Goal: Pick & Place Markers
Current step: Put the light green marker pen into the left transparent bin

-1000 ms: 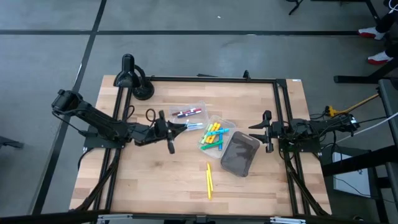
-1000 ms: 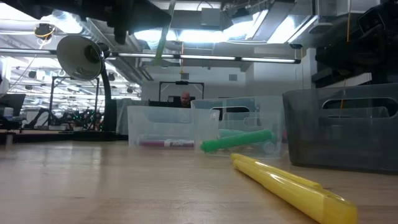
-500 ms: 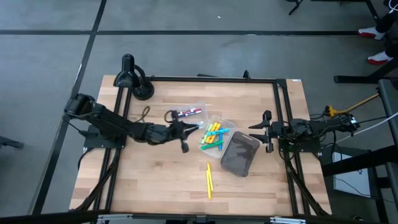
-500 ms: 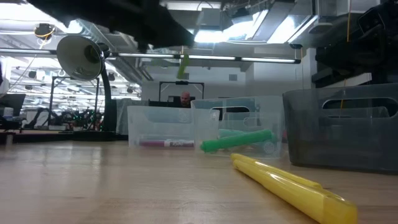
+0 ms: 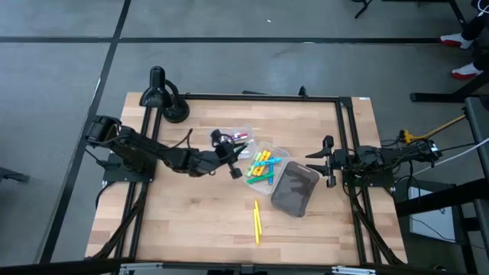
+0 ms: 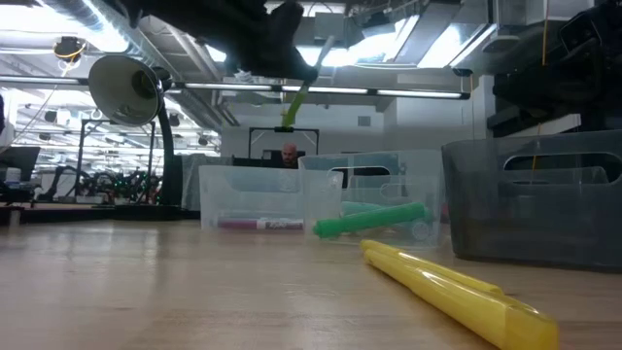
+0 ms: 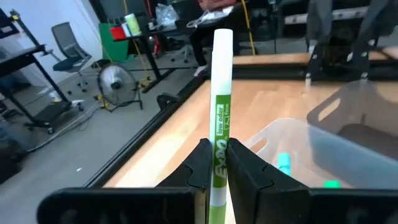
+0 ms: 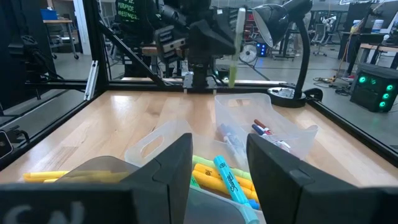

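— Green was what I had in the claw: the left gripper point(image 7: 217, 163) was clamped tight on a green marker point(image 7: 221, 118), pads point(image 7: 200, 163) on either side of the barrel, white end sticking out past the fingertips. In the low view the marker point(image 6: 295, 97) hung tilted under the gripper point(image 6: 277, 44), above the trays.

— And where was that over the table?

— From above, my left gripper point(image 5: 229, 155) sat at the near edge of the clear tray with the red and dark markers point(image 5: 233, 137), just beside the second clear tray point(image 5: 279, 149), which held a heap of yellow, green and blue markers point(image 5: 262, 168). Neither tray was touched, as far as I could tell.

— The other arm?

— My right gripper point(image 5: 327, 160) waited at the right side of the table, fingers spread and holding nothing; its wrist view showed the two fingers point(image 8: 166, 163) apart. The dark grey bin point(image 5: 294, 189) lay between it and the trays.

— Anything loose?

— Two yellow markers point(image 5: 257, 220) lay on the bare wood point(image 5: 183, 214), in front of the bin and well apart from both grippers. A black desk lamp point(image 5: 160, 95) stood at the far left corner.
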`<state>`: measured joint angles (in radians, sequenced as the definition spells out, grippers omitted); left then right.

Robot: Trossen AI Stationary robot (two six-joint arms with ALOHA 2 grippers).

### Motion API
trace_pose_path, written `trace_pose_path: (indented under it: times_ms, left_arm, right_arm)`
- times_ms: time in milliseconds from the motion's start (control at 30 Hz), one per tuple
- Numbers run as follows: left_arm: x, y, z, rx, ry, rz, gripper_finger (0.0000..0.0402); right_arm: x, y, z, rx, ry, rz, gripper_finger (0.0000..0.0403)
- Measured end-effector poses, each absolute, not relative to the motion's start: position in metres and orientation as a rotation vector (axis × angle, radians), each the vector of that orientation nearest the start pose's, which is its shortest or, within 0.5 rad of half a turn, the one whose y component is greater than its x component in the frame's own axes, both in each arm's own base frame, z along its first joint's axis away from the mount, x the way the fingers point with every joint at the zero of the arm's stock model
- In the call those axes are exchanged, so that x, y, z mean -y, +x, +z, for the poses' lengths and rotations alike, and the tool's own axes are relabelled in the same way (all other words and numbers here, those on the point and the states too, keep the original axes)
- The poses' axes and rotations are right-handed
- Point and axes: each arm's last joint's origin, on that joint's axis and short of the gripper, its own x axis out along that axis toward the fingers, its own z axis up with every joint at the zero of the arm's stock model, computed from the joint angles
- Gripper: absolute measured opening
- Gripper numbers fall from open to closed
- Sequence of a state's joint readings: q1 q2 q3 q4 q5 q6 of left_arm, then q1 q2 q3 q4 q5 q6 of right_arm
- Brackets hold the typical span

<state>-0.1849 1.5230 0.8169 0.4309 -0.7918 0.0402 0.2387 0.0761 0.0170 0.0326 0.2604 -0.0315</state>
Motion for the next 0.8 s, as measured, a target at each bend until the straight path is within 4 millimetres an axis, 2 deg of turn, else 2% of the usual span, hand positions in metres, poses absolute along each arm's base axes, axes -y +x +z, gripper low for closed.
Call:
trace_pose_path:
  times_ms: [400,800]
  left_arm:
    - [0.015,0.311,0.213,-0.424,0.155,0.675,0.0026]
    - [0.015,0.310,0.212,-0.436,0.161,0.678,0.0026]
  right_arm:
    - [-0.017,0.099,0.166,-0.026,-0.038,-0.021,0.0152]
    - [-0.017,0.099,0.167,-0.026,-0.038,-0.021,0.0152]
